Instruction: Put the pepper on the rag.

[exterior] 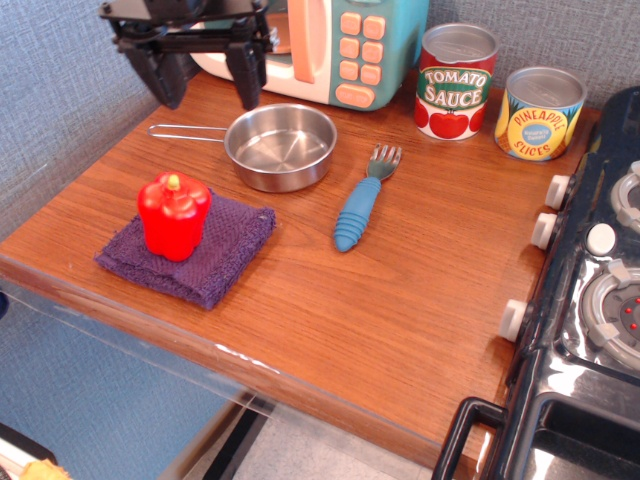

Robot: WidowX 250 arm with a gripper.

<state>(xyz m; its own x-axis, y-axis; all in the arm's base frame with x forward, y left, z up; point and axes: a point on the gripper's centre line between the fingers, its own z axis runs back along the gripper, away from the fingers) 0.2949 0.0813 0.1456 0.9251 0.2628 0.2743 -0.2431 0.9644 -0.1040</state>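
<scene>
The red pepper (174,215) stands upright on the purple rag (215,260) at the front left of the wooden counter, its yellow-green stem up. My gripper (207,85) is open and empty. It hangs high above the counter at the back left, well above and behind the pepper, in front of the toy microwave. Its two black fingers (246,75) point down with a wide gap between them.
A steel pan (281,146) with a thin handle sits behind the rag. A blue fork (360,205) lies to its right. A toy microwave (330,40), a tomato sauce can (455,82) and a pineapple can (540,112) line the back. A toy stove (600,290) stands at right.
</scene>
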